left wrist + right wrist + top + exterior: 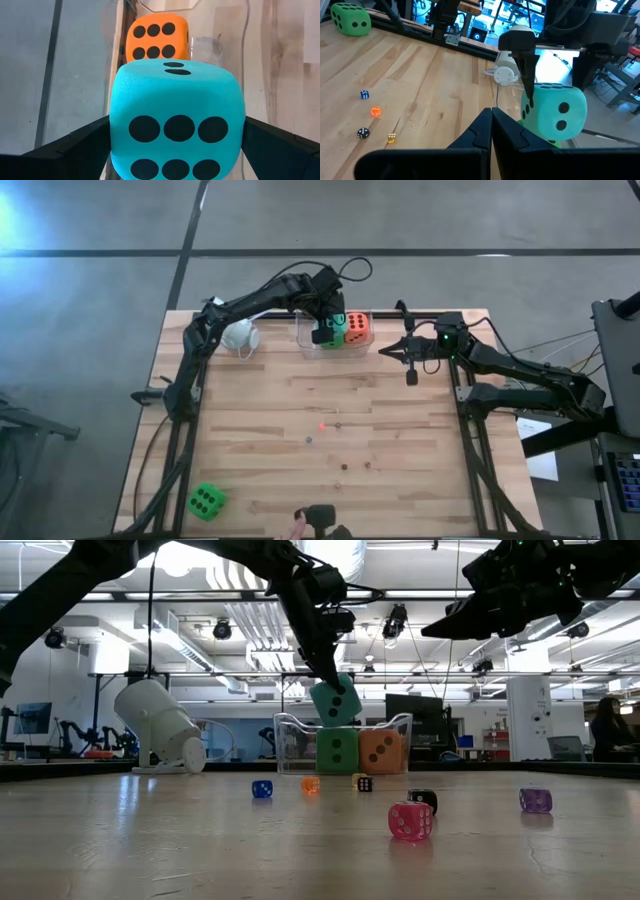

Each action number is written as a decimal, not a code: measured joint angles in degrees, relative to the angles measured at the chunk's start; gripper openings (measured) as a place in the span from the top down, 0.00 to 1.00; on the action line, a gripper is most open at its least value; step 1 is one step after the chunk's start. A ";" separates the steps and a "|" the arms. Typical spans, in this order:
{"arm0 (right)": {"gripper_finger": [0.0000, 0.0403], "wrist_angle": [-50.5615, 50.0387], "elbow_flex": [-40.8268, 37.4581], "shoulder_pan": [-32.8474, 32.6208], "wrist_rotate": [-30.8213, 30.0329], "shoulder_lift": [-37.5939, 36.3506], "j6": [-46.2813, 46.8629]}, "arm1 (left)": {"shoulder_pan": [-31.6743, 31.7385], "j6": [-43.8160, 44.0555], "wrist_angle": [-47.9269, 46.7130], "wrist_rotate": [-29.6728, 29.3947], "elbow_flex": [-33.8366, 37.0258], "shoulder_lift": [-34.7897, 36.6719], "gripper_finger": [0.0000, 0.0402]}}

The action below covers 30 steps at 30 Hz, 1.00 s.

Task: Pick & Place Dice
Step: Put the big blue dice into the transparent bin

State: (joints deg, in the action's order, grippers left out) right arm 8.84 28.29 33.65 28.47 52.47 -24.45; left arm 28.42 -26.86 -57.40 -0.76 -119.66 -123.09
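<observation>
I'm at the placing step: my left gripper [336, 700] is clamped on the teal die [336, 701], holding it tilted just above the clear bin [285, 745] at the table's far edge, where a green die [337, 750] and an orange die [381, 751] already sit. Next I'd judge a short drop and release. The teal die looks soft, with round corners and black pips. My right gripper [384, 351] waits beside the bin, fingers together and empty. Another green die [206, 501] sits at the near left corner.
</observation>
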 joint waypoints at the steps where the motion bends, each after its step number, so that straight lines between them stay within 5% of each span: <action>1: 0.98 0.00 0.00 0.00 0.00 0.00 0.00 | 0.00 0.01 -0.05 0.05 0.00 0.00 0.00; 30: 0.98 0.01 0.00 -0.01 0.00 0.01 0.00 | -0.22 1.15 0.54 0.36 0.00 0.00 0.00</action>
State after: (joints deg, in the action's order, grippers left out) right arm 8.85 28.29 33.64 28.47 52.48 -24.45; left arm 28.21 -25.71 -56.86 -0.40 -119.66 -123.09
